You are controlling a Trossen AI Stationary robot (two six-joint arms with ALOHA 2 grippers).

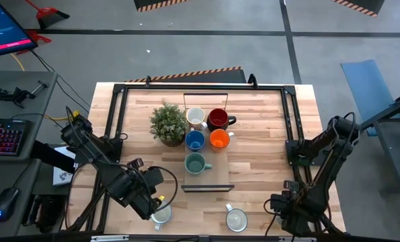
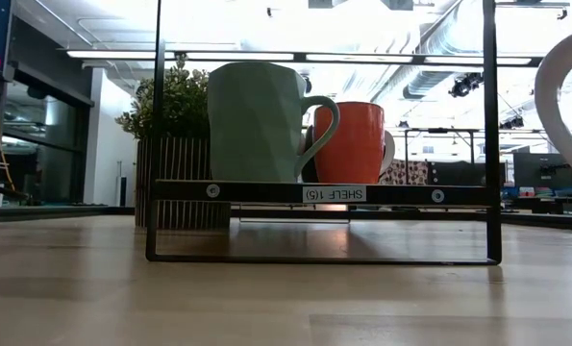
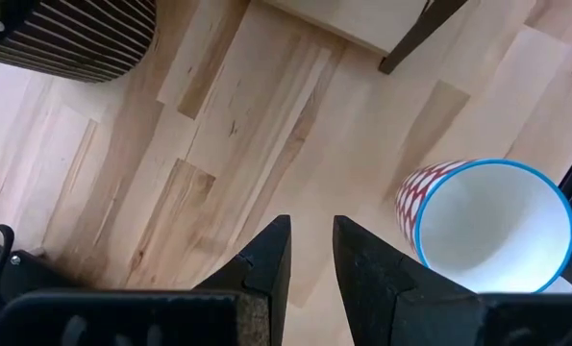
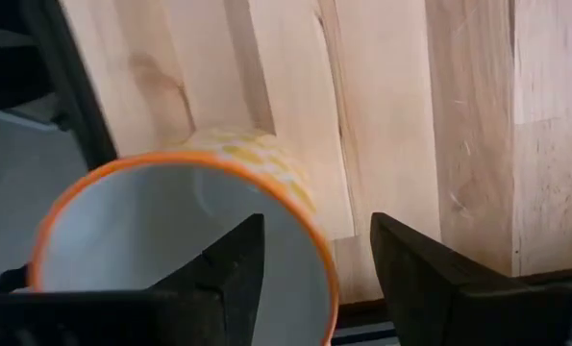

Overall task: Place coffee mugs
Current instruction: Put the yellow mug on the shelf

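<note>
Your right gripper (image 4: 310, 279) is open right over the rim of an orange-rimmed mug (image 4: 170, 240) at the table's front right edge. Left gripper (image 3: 311, 274) sits empty, slightly parted, beside a blue-rimmed mug (image 3: 487, 226).

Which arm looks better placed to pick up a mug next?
Probably the right: the open right gripper appears to straddle the rim of the orange-rimmed mug, one finger inside. The left gripper sits beside the blue-rimmed mug, fingers close together, not around it.
</note>
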